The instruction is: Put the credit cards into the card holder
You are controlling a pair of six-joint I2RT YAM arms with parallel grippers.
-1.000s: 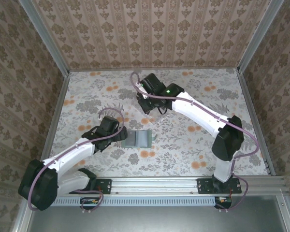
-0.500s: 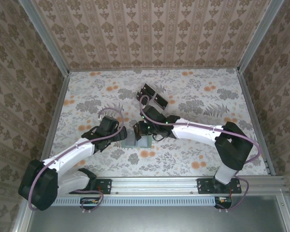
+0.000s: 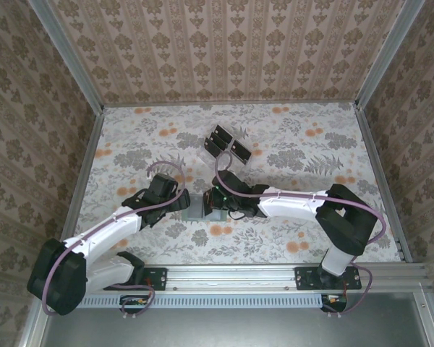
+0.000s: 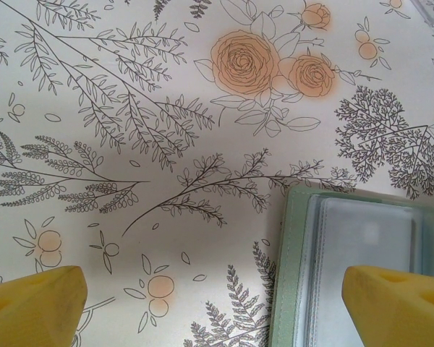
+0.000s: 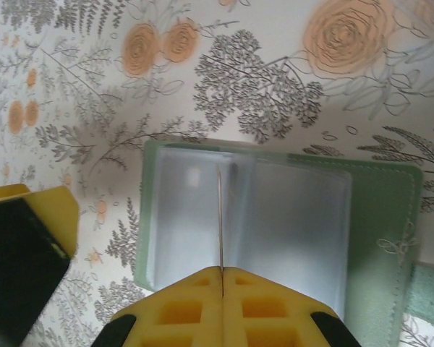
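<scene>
The sage-green card holder (image 3: 197, 210) lies open on the floral table, clear sleeves facing up (image 5: 289, 217). My right gripper (image 5: 221, 271) is shut on a thin black credit card (image 5: 220, 217), seen edge-on and standing upright over the holder's middle fold. In the top view the right gripper (image 3: 219, 198) hovers over the holder's right half. My left gripper (image 4: 217, 311) is open. One of its yellow fingers (image 4: 398, 300) is over the holder's left sleeve (image 4: 369, 238) and the other is above bare table. Seen from above, the left gripper (image 3: 182, 202) sits at the holder's left edge.
A clear plastic rack (image 3: 228, 144) with more black cards stands behind the holder, mid-table. The left gripper's finger (image 5: 29, 242) shows close to the holder's left edge in the right wrist view. Patterned walls enclose the table on three sides.
The right arm has swung from the rack at the back down to the holder, carrying a card. The left arm has stayed at the holder's left edge.
</scene>
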